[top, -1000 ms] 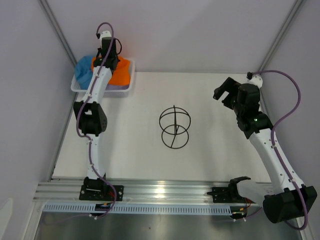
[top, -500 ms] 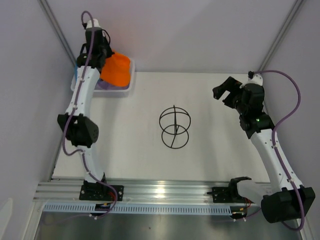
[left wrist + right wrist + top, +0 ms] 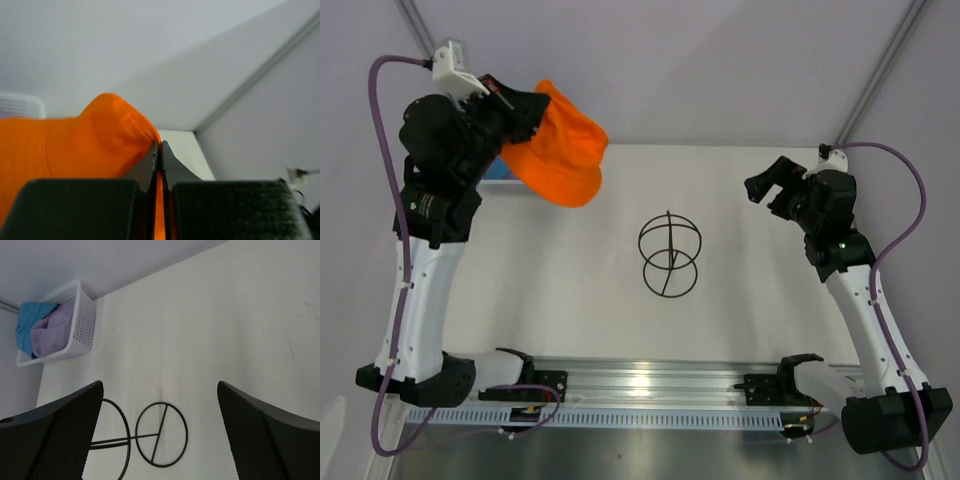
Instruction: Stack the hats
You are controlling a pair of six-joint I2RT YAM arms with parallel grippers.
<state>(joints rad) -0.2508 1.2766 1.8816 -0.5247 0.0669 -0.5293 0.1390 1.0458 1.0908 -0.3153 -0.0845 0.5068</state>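
left gripper (image 3: 159, 145): pressed together on a thin fold of the orange hat (image 3: 565, 150); in the wrist view the pinch sits close to the fabric edge.
orange hat: in the air, hanging from that pinch at about 10 o'clock of the wire stand (image 3: 670, 255), clear of the table (image 3: 740, 300).
right gripper (image 3: 772, 180): spread wide, nothing in it, at about 2 o'clock of the stand.
other hats: blue hat (image 3: 30, 315) and lavender hat (image 3: 55, 330) are bunched in the white basket (image 3: 82, 315) at the table's 10 o'clock corner; we can't spot a pink one.
slip risk: we judge the bite shallow. floppy cloth could slide out on a fast swing and drop short.
placement risk: we assume the stand is the stacking spot. the hat hangs collapsed, so the crown may not open over the hoops and could land lopsided.
stand risk: it looks thin and light. a dragging brim or a low approach could snag a hoop and tip or shove it.
arm risk: if both arms head for the centre together, we'd worry about a clash over the stand.
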